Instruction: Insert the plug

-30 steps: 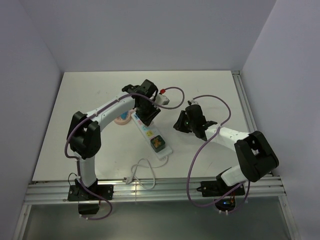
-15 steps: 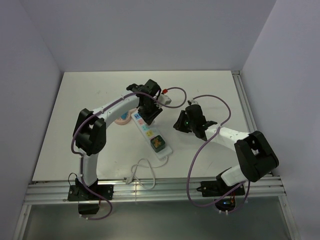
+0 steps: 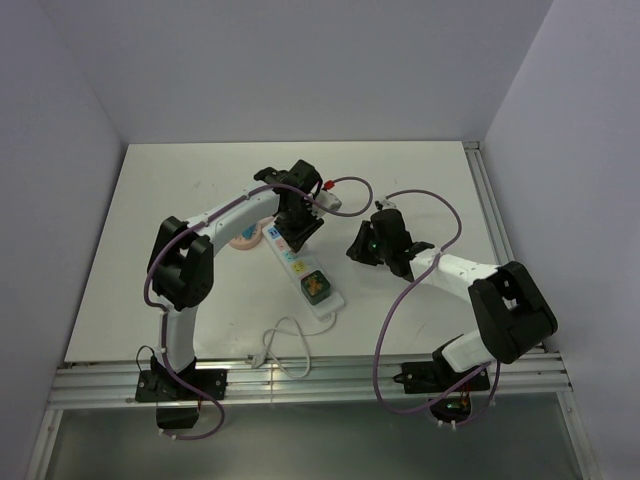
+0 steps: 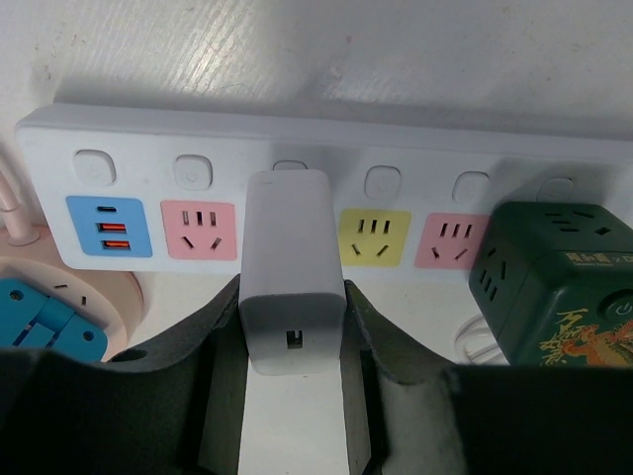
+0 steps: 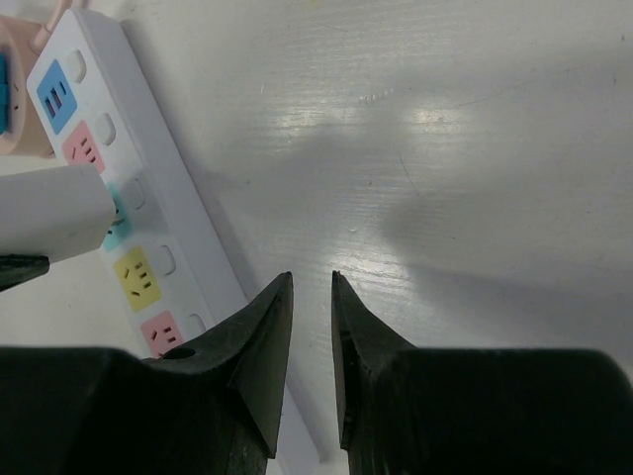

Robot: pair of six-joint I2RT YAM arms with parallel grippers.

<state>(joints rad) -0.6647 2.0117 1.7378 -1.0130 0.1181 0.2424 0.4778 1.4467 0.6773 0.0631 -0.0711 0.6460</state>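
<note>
The power strip (image 4: pixel 425 148) lies flat on the white table (image 3: pixel 420 180), and everything here is placed from it. The left gripper (image 4: pixel 294 297) is clamped on the white plug (image 4: pixel 294 223). Its dark fingers (image 4: pixel 223 327) press the block's two sides at the end away from the strip. The plug stands on the strip's face in the socket place between the pink socket (image 4: pixel 200 230) and the yellow socket (image 4: pixel 375 236), and it hides that socket from the left wrist view. In the right wrist view a sliver of teal socket face shows at the plug's edge. Whether the prongs are fully seated cannot be told.

Along the strip, a blue USB panel (image 4: pixel 109 226) sits at one end, beyond the pink socket. Past the yellow socket comes a second pink socket (image 4: pixel 452 240), and then a dark green cube adapter (image 4: pixel 554 277) sits plugged into the strip. A round pink thing (image 3: pixel 245 238) rests just beside the USB end of the strip. The strip's white cable (image 3: pixel 285 345) curls away from the opposite end.

The right gripper (image 5: pixel 312 287) hangs over bare table near the strip, off its long edge on the button side. Its jaws are drawn together to a narrow slit, with nothing between them.
</note>
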